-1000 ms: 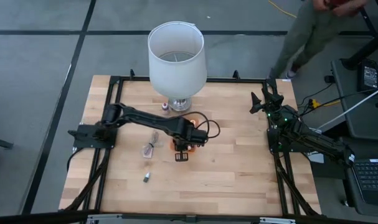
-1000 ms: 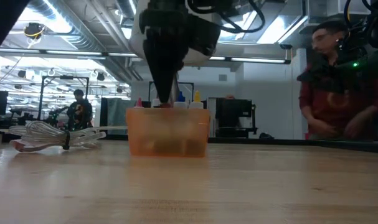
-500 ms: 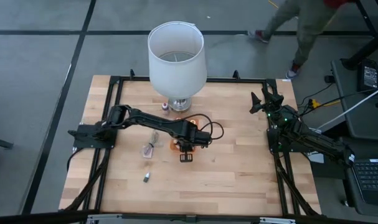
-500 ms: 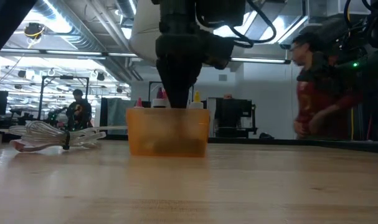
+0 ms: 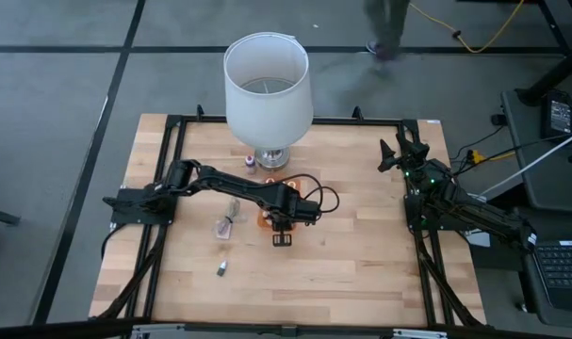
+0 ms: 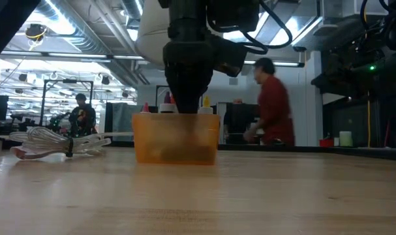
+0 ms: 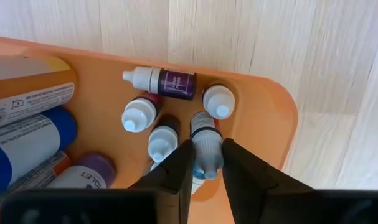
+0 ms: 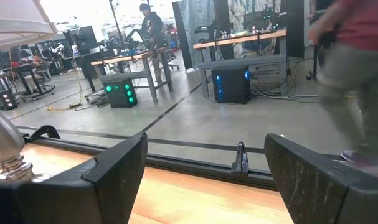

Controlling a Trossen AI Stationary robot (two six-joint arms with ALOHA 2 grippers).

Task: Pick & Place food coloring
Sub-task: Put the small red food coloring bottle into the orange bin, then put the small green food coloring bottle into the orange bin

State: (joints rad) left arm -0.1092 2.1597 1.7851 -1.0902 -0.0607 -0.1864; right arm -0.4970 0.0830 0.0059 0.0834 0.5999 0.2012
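Placing step: the left gripper (image 7: 204,163), fingers nearly closed around a white-capped dropper bottle (image 7: 206,154), hangs inside the orange tray (image 7: 273,124). The next move calls for opening and lifting clear. The right gripper (image 8: 204,180) waits wide open and empty at the table's far edge.

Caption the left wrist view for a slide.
Left gripper closed around a white-capped dropper bottle among others in the orange tray.

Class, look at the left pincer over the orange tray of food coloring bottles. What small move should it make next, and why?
Probably open the fingers a little more, then lift straight up. The left pincer reaches down into the orange tray, its fingers around a white-capped bottle that stands upright among the other bottles, so the bottle looks placed. The right pincer waits open at the table's far right edge.
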